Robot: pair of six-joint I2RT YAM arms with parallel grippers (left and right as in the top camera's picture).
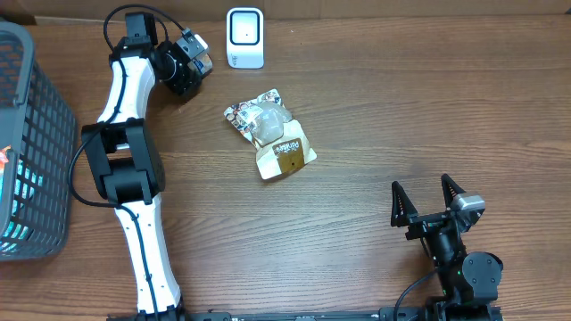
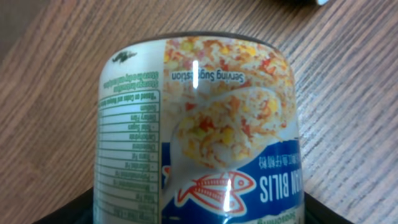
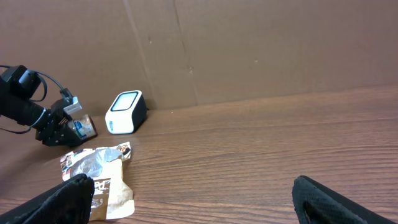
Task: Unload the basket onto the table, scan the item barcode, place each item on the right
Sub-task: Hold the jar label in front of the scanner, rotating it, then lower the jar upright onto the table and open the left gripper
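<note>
A can (image 2: 199, 124) with a blue label, a red fish logo and a picture of rice fills the left wrist view. It sits between the jaws of my left gripper (image 1: 192, 64), whose black jaws are still closing on it. In the overhead view the can (image 1: 200, 55) is at the back left of the table, just left of the white barcode scanner (image 1: 244, 37). No barcode shows on the visible face. My right gripper (image 1: 426, 198) stands open near the front right, with nothing between its fingers.
A pile of snack pouches (image 1: 270, 134), one clear and one tan, lies mid-table in front of the scanner (image 3: 125, 112). A grey wire basket (image 1: 36, 152) stands at the left edge. A brown cardboard wall runs along the back.
</note>
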